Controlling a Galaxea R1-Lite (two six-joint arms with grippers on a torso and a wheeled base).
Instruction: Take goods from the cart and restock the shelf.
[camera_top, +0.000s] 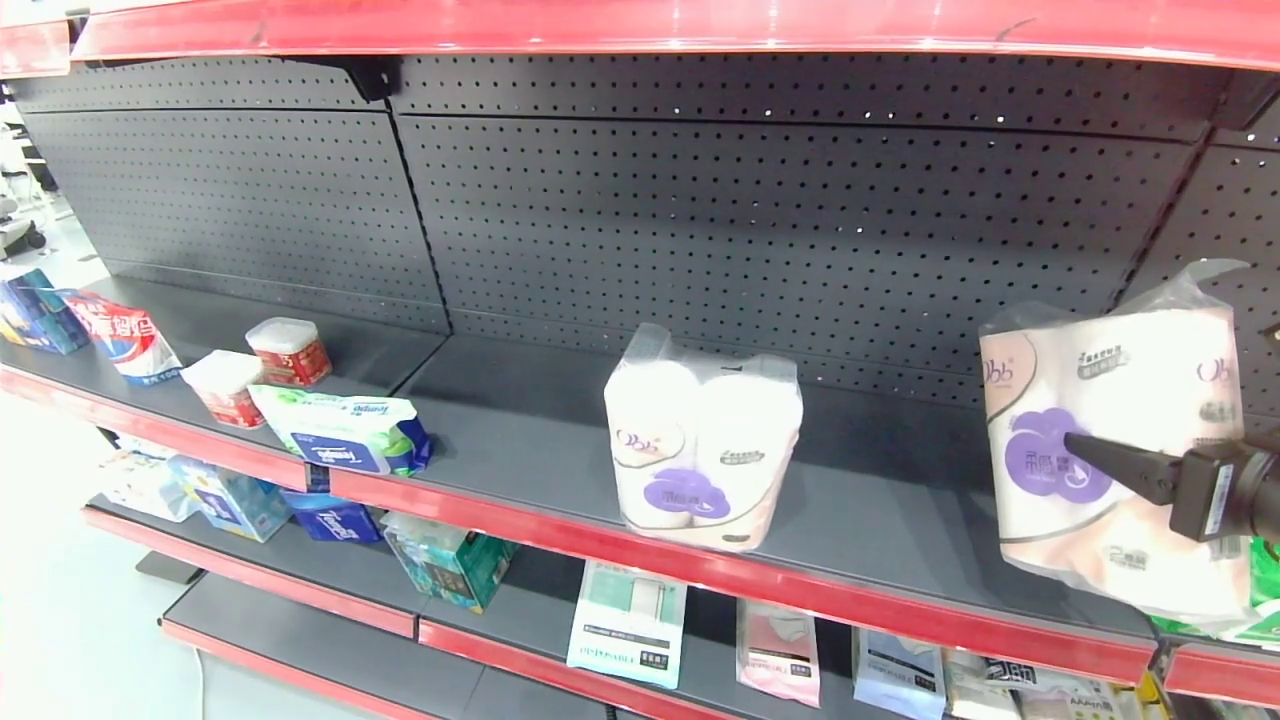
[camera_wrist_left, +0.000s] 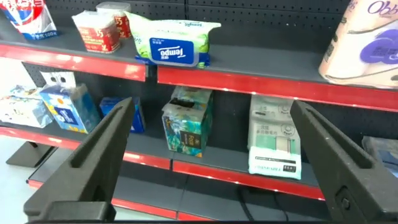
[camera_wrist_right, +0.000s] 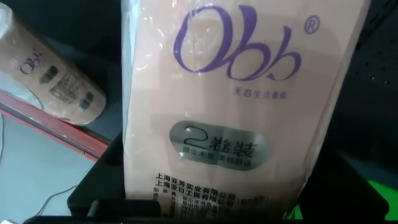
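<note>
Shelf (camera_top: 880, 500): dark deck, red front edge; first roll pack (camera_top: 700, 450) stands upright on it.
Right gripper (camera_top: 1078, 447): clamped on second roll pack (camera_top: 1130, 380).
Left gripper (camera_wrist_left: 211, 106): fingers spread, holding nothing.

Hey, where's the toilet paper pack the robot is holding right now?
Head view, far right: the toilet paper pack is in the right gripper at the right of the shelf, right of the other pack standing there.
</note>
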